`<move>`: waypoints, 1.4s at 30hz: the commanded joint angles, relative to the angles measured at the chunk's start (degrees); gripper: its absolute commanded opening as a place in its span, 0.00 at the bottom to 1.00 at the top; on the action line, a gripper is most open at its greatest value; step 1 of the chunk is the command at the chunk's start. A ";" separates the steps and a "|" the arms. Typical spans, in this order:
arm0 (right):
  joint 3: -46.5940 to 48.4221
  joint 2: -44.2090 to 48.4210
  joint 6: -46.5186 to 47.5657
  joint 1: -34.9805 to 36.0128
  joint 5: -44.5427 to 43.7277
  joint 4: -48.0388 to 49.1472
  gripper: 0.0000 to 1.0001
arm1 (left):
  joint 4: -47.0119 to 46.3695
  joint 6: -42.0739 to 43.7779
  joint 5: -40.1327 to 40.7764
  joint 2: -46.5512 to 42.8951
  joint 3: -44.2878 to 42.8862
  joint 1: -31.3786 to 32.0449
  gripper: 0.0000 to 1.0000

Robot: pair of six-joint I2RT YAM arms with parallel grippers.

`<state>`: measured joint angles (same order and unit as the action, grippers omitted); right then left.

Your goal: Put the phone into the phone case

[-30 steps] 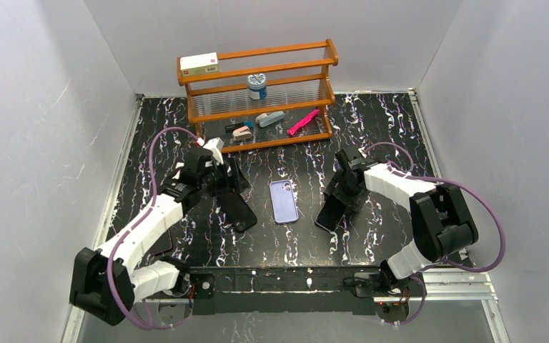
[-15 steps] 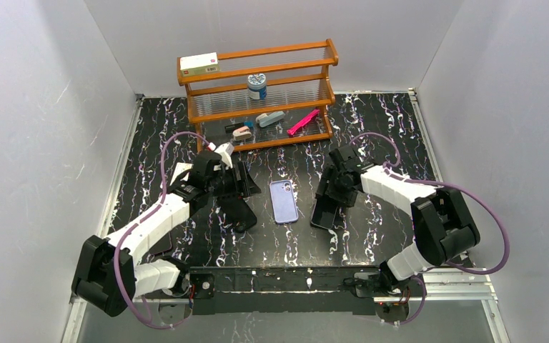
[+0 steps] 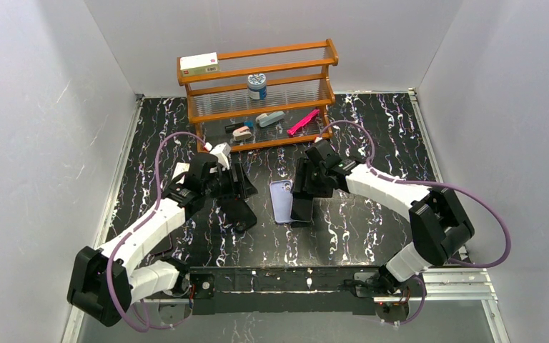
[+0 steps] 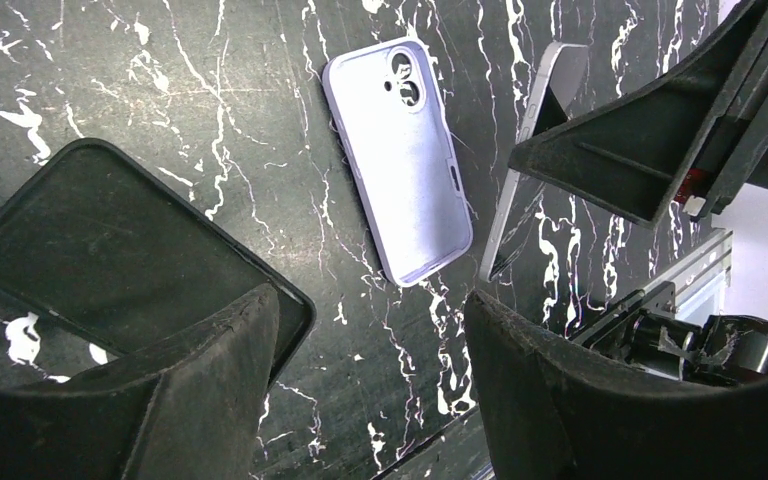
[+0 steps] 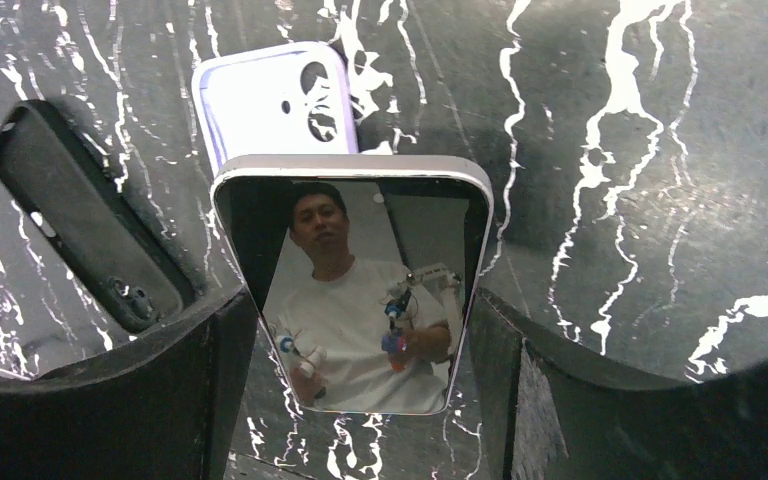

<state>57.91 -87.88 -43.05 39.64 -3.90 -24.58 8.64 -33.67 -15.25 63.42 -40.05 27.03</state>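
step in hand: carrying. the phone (image 5: pixel 352 290) was lifted and gripped, and not yet seated in any shell.
right gripper (image 5: pixel 355 330): pinched on the phone across its two long edges, glossy screen facing the wrist camera.
phone position: mid-table, tilted on edge, just beside the right rim of the lavender shell (image 4: pixel 400 170). whether its lower end touched the table (image 3: pixel 372 136) could not be told.
left gripper (image 4: pixel 372 320): jaws spread wide and holding nothing. it hovered well above the table, with one finger over the near corner of the phone case (image 4: pixel 110 250).
phone case position: flat on the table, left of the lavender shell and apart from it, open side up.
lavender shell: flat, hollow side up, camera cut-out at its far end, lying between the phone and the phone case.
next move, judged: bring the phone leftward to the lavender shell, level it screen-up over that shell, and align the corners before lowering.
left arm role, judged: steady the lavender shell by its rim so that it does not slide under pressure.
caution, judged: a tilted entry could catch one corner on the rim.
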 commanded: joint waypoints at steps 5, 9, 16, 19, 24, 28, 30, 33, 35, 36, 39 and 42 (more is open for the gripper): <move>3.40 -1.18 2.11 1.59 4.84 9.61 0.32 | 3.13 1.86 2.70 -2.73 0.50 0.22 0.66; 2.40 -2.33 3.51 1.58 7.95 16.79 0.32 | 3.24 1.85 2.47 -2.51 0.50 0.22 0.66; 3.06 -6.67 5.82 1.93 11.90 21.18 0.32 | 3.85 2.10 2.86 -2.93 0.18 0.22 0.66; 3.09 -8.12 6.40 2.31 12.38 21.33 0.31 | 3.99 2.21 3.03 -2.87 0.34 0.22 0.66; 3.60 -9.30 8.48 4.33 8.56 18.23 0.31 | 4.01 2.29 3.16 -2.32 0.41 0.22 0.66; 2.83 -8.92 8.03 5.60 4.32 16.12 0.33 | 3.72 1.92 3.48 -1.86 0.36 0.22 0.66; 0.84 -7.46 7.25 5.81 2.31 17.87 0.35 | 3.31 1.65 3.25 -1.46 0.28 0.22 0.66; -0.84 -6.48 6.49 5.84 0.98 18.97 0.37 | 2.93 1.38 2.73 -0.86 0.14 0.22 0.66; -0.68 -7.19 6.40 5.82 0.53 18.28 0.39 | 2.89 1.33 2.63 -0.67 -0.01 0.22 0.66; -0.55 -7.48 6.29 5.85 0.24 17.91 0.40 | 2.88 1.35 2.57 -0.66 -0.07 0.22 0.66; -0.85 -7.83 5.83 5.88 -0.71 17.69 0.42 | 2.92 1.18 2.39 -0.82 -0.11 0.22 0.66; -0.89 -7.92 5.74 5.89 -1.04 17.68 0.47 | 2.91 0.91 2.37 -1.06 -0.07 0.22 0.66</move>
<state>57.49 -96.97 -37.36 45.45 -2.70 -7.09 11.55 -32.45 -12.67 62.70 -40.05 27.03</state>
